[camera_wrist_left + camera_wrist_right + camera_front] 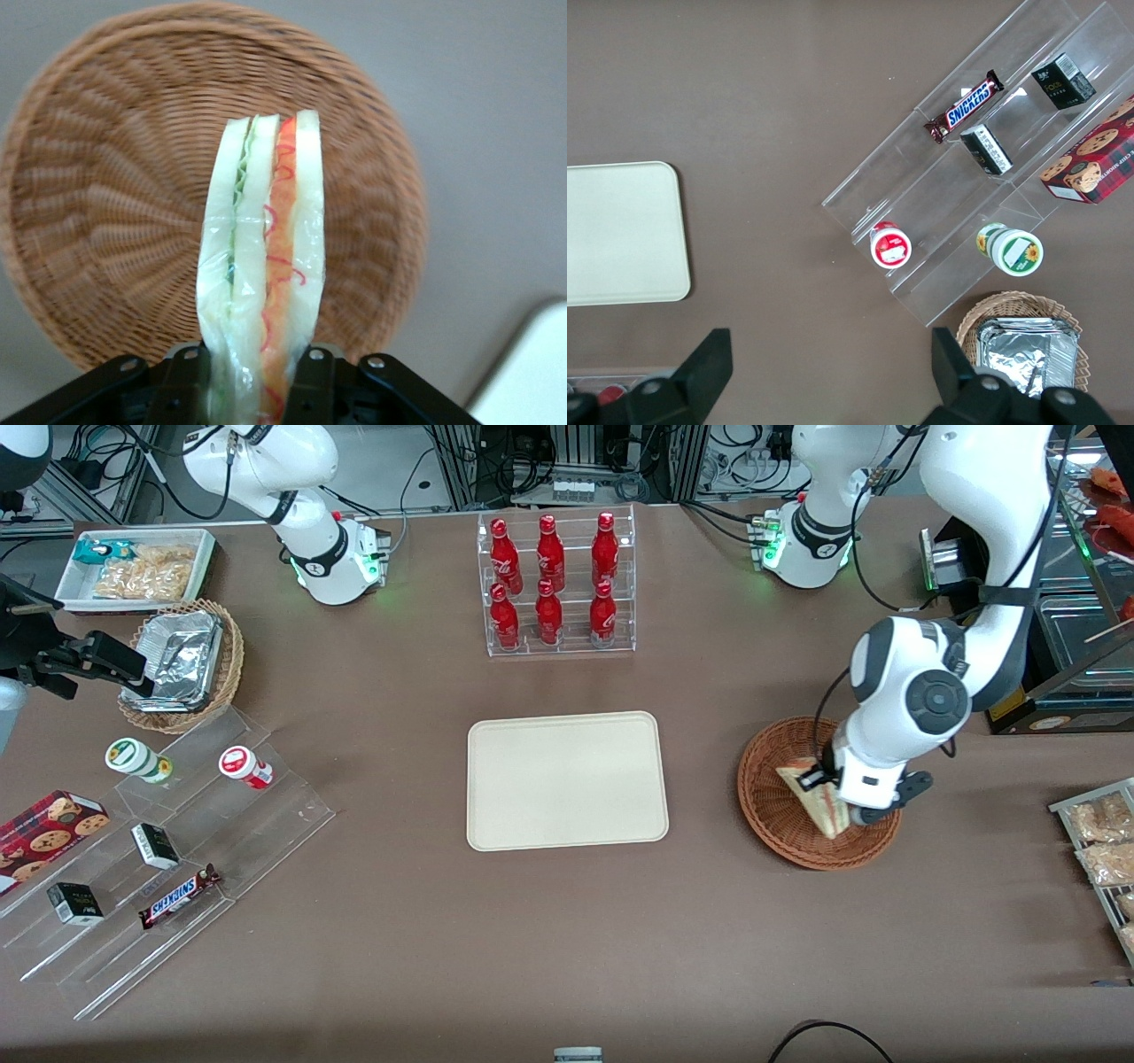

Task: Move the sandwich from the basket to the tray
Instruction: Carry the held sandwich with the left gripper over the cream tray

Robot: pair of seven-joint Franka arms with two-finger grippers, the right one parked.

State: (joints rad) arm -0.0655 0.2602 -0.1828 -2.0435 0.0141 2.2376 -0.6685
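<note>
Tray (567,779): left bare at the table's middle, at nine o'clock from the basket (771,815).
Sandwich (263,266): held over the basket.
Gripper (257,376): closed narrow on the wrapped sandwich.
Risk: the slick wrap could be lost from the fingers in transit.
Surface: brown cloth (532,939); a bottle rack (556,584) at twelve o'clock from the tray.

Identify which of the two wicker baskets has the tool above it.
The reddish-brown basket toward the working arm's end: the tool grips the sandwich above it. The lighter basket holds foil containers.
</note>
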